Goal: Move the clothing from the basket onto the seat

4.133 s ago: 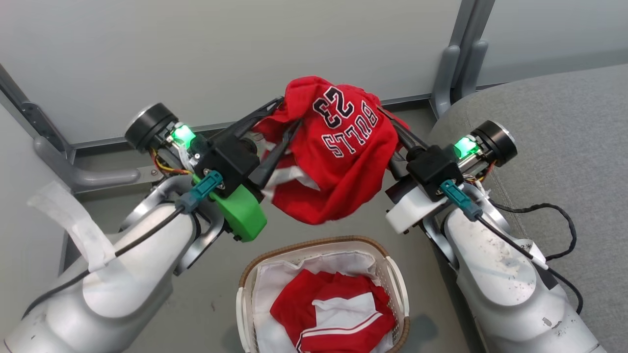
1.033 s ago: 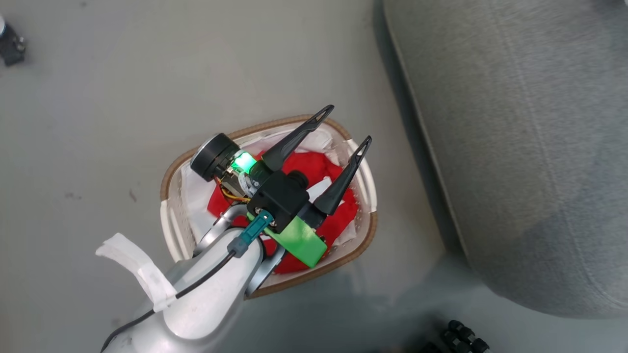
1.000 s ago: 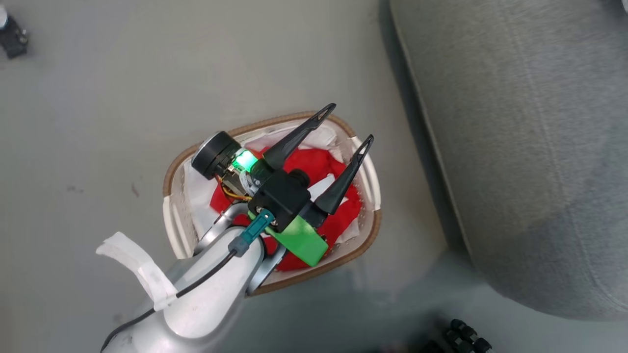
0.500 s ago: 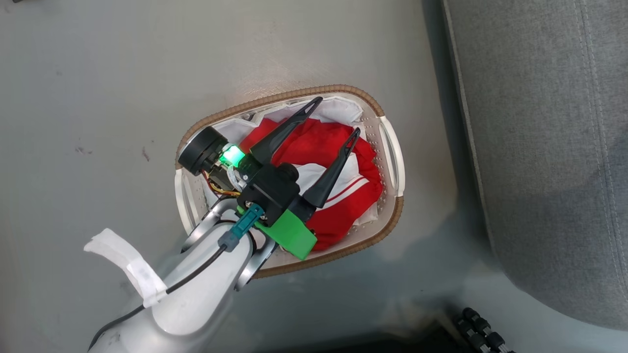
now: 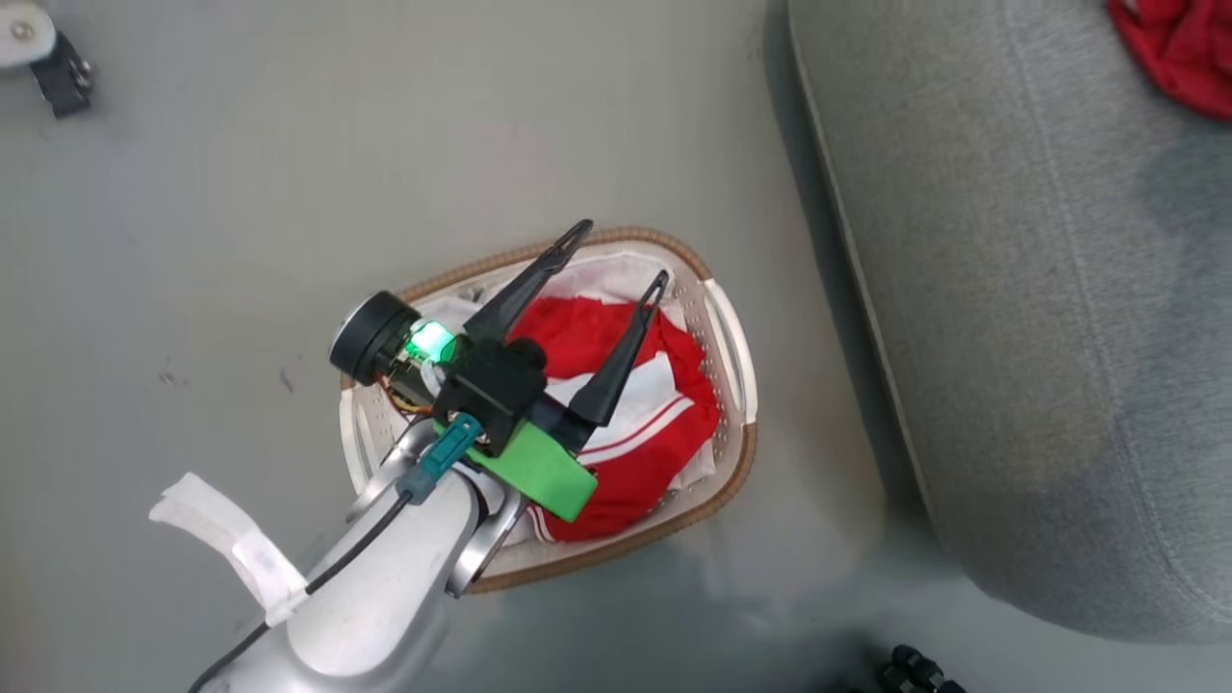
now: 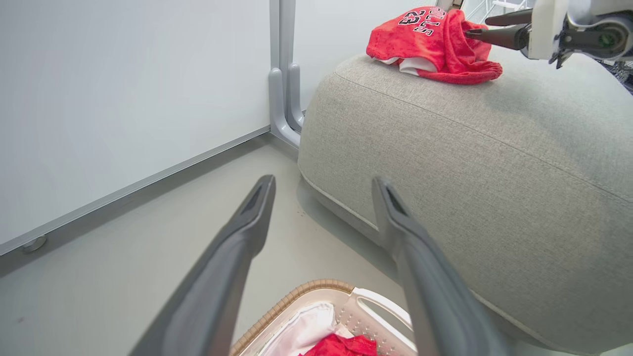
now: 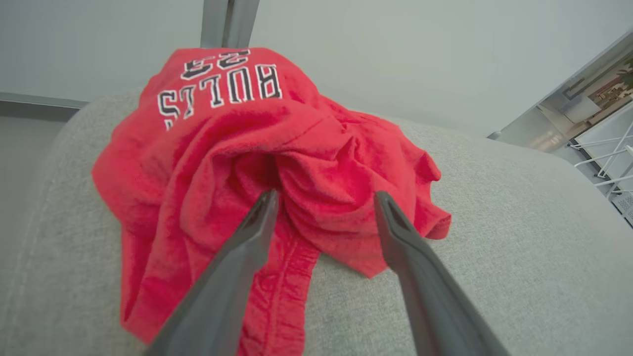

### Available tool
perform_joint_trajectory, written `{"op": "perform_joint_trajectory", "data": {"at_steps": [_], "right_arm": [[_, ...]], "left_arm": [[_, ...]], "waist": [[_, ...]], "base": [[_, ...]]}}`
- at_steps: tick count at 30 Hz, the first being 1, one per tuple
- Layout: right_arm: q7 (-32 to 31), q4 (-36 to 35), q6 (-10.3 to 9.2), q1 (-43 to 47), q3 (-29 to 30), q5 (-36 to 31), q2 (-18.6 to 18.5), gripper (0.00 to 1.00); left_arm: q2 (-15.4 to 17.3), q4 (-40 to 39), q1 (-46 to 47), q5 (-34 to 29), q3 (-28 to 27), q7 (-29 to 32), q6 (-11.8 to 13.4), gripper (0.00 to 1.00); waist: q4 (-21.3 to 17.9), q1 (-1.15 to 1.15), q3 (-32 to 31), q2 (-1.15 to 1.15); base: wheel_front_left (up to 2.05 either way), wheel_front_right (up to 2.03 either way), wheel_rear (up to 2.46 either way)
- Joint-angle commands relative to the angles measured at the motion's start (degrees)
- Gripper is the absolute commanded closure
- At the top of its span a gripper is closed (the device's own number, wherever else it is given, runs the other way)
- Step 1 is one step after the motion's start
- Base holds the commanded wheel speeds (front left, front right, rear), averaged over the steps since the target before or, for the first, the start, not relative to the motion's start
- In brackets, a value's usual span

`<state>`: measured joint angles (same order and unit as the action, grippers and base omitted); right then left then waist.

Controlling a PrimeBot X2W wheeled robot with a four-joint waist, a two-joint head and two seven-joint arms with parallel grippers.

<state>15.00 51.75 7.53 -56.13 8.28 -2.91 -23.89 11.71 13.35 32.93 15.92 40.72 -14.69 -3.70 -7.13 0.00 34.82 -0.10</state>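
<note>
Head view is showing the task about halfway along: the red jersey printed "BULLS 23" (image 5: pixel 1179 48) is lying crumpled near the far edge of the large rounded grey woven-fabric seat (image 5: pixel 1011 337). A second red garment with white stripes (image 5: pixel 664 457) is lying in the small oval white perforated basket with the brown woven rim (image 5: pixel 736 356), on its white liner (image 5: pixel 616 274). Right wrist view is showing the right gripper (image 7: pixel 326 195) with its fingers (image 7: pixel 237 257) spread apart, tips at the jersey's folds but pinching nothing, so the setting-down step looks all but done. The left gripper (image 5: pixel 622 251) is hovering over the basket, its fingers (image 5: pixel 525 289) wide apart and holding nothing. The next move is probably calling for the left arm to dip into the basket, close on the striped garment alone without catching the liner, then carry it across to the seat. The basket is standing on a smooth pale grey floor (image 5: pixel 241 192) near the seat's edge, while a plain white wall panel (image 6: pixel 123 99) and a grey upright post (image 6: pixel 282 74) are bounding the room behind.
</note>
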Motion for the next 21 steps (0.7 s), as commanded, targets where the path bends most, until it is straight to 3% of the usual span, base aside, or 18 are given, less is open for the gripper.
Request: {"op": "perform_joint_trajectory", "data": {"at_steps": [1, 10, 21], "right_arm": [[0.2, -1.0, -0.08, 1.3, -0.6, 0.6, -0.3, 0.0], [0.3, -6.3, -0.08, 6.7, -4.4, 2.9, 0.1, 0.0], [0.2, -16.8, -0.08, 13.8, -8.9, 4.4, 9.8, 0.0]], "left_arm": [[0.2, 0.3, -1.1, 0.5, -0.6, -0.3, 0.4, 0.0], [-1.1, 0.5, -6.6, 3.7, -6.6, -0.5, 1.1, 0.0], [-1.2, 0.8, -15.9, 3.3, -18.3, -0.5, 2.9, 0.0]], "waist": [[-0.5, 0.0, -4.8, 0.1], [3.3, 0.0, -15.3, 0.1], [8.3, 0.0, -23.4, 0.1]], "base": [[0.0, 0.0, 0.0], [0.0, 0.0, 0.0], [0.0, 0.0, 0.0]]}}
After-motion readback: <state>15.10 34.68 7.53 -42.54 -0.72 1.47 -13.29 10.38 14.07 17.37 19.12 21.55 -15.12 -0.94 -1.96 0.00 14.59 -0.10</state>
